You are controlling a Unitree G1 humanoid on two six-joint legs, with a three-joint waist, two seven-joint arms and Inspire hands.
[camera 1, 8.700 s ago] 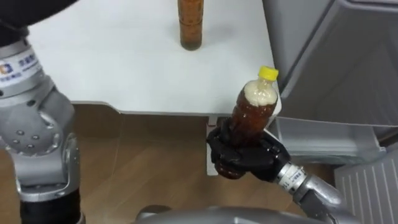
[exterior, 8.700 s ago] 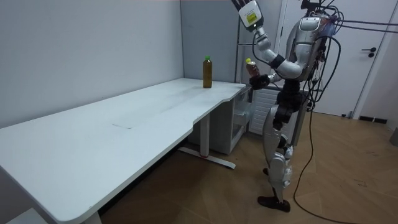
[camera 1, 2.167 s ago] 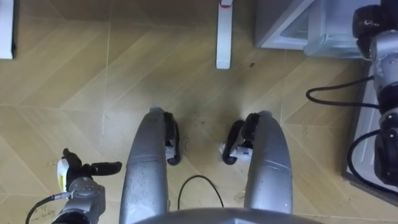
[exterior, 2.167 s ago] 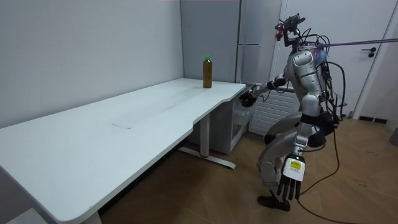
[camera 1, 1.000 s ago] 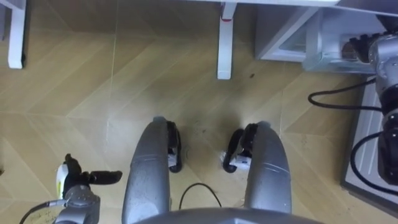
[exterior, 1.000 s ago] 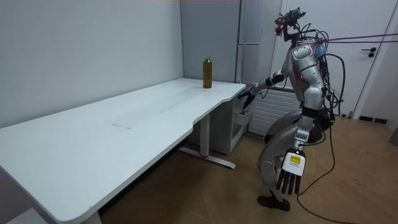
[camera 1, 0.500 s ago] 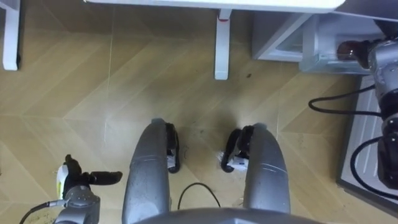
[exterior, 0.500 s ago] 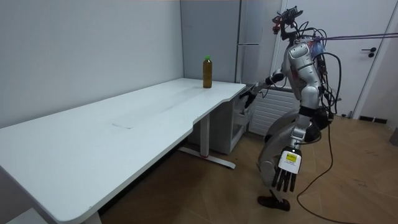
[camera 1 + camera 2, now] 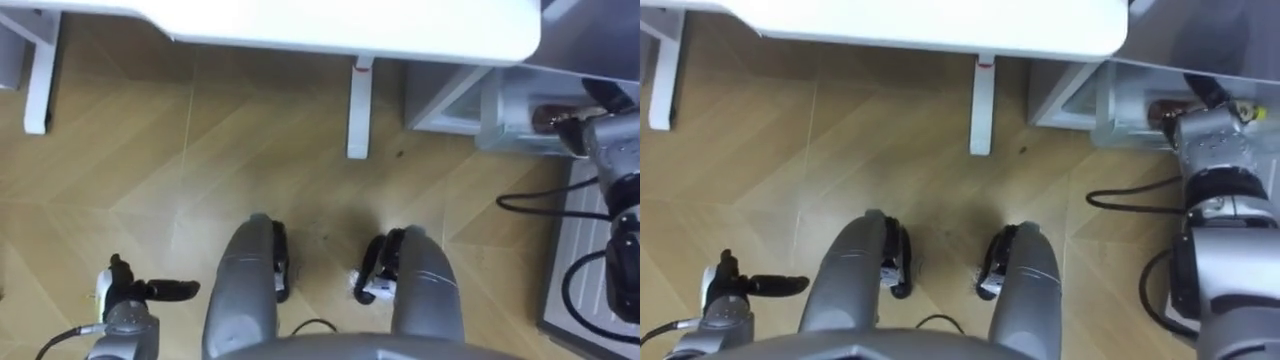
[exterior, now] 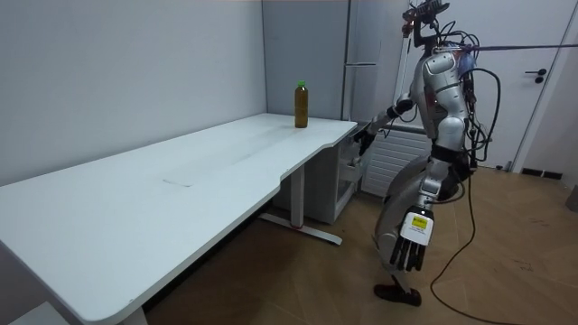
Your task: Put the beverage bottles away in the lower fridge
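Observation:
A brown drink bottle rests inside the lower fridge compartment, at the right past the table's end. My right hand reaches into that compartment over the bottle, its dark fingers stretched out on either side of it, open. In the room view the right hand is held out toward the fridge. A second brown bottle with a green cap stands upright on the white table near its far edge. My left hand hangs at my side with straight fingers, empty.
I stand on the wood floor at the table's end, facing its long edge, with the grey fridge to my right. A white table leg stands just ahead of my feet. A ribbed white panel lies along the right.
The bottle once gripped in my right hand now rests in the lower fridge, and that hand has opened. Over the last second I straighten up, so the eye views take in more of the table.

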